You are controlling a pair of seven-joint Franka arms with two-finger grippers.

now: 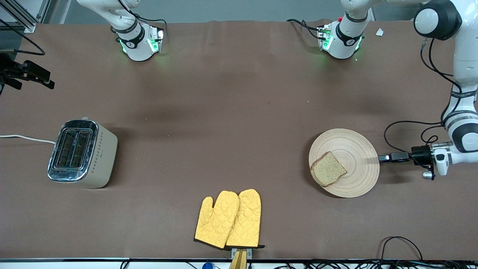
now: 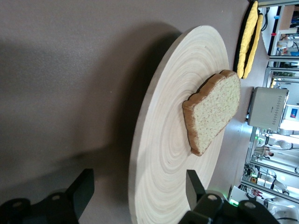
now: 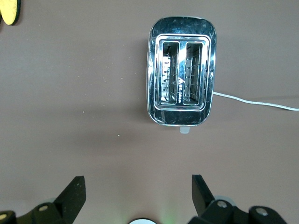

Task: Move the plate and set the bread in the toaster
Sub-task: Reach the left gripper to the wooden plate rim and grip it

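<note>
The light-wood plate [image 1: 354, 149] lies on the table toward the left arm's end, with the brown bread slice [image 1: 328, 169] flat on the part of it nearest the toaster. My left gripper [image 1: 381, 157] slants down at the plate's rim [image 2: 140, 154]. It is open, one finger on each side of the rim, and a gap shows at both. The beige toaster [image 1: 83, 153] stands toward the right arm's end, both slots [image 3: 182, 72] empty. My right gripper [image 3: 136, 183] hangs open high over the table beside the toaster [image 3: 182, 70], holding nothing.
A pair of yellow oven mitts [image 1: 229, 219] lies near the table's front edge, midway between toaster and plate. The toaster's white cord [image 1: 22, 138] runs off the right arm's end of the table. Black cables [image 1: 407, 127] loop beside the left wrist.
</note>
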